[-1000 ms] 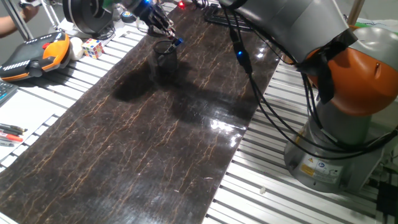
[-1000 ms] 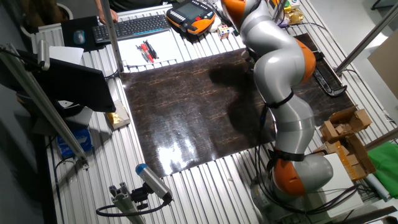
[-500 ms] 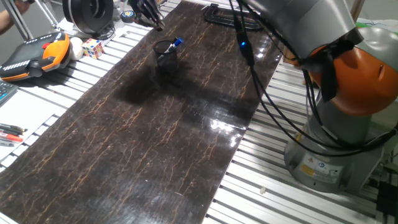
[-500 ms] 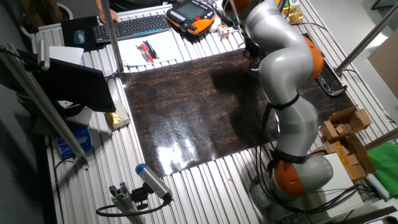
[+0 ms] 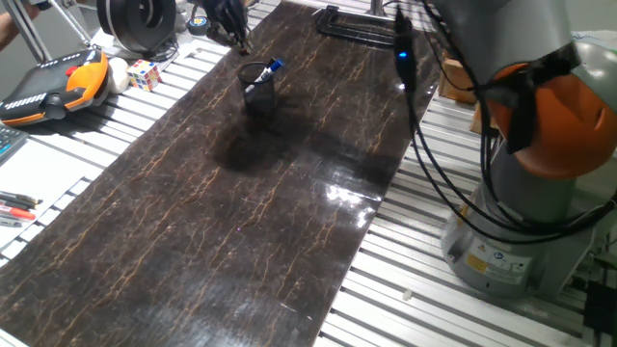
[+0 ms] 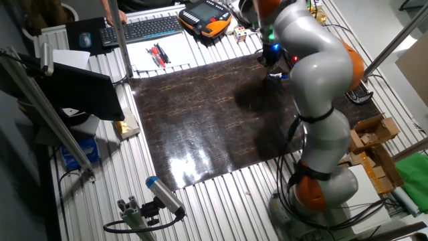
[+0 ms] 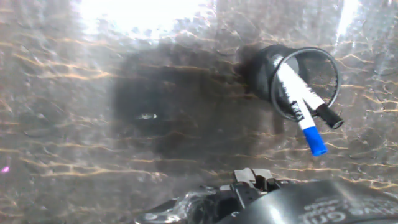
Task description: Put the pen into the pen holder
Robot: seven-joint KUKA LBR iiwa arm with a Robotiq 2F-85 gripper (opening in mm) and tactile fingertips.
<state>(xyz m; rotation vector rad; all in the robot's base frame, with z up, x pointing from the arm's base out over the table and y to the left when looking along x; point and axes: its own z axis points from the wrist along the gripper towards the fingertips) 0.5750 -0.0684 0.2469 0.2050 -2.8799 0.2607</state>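
I saw the dark marbled table (image 5: 241, 222) carrying the small black cylindrical pen holder (image 5: 257, 85) near its far end. The short white pen with a blue cap (image 7: 300, 112) stood tilted inside that holder, cap end poking over the rim, beside a second black-tipped pen. The gripper (image 5: 229, 19) hung just beyond the holder, empty; it was fully shut.

Pen (image 7: 300, 109) inside pen holder (image 7: 268, 70)
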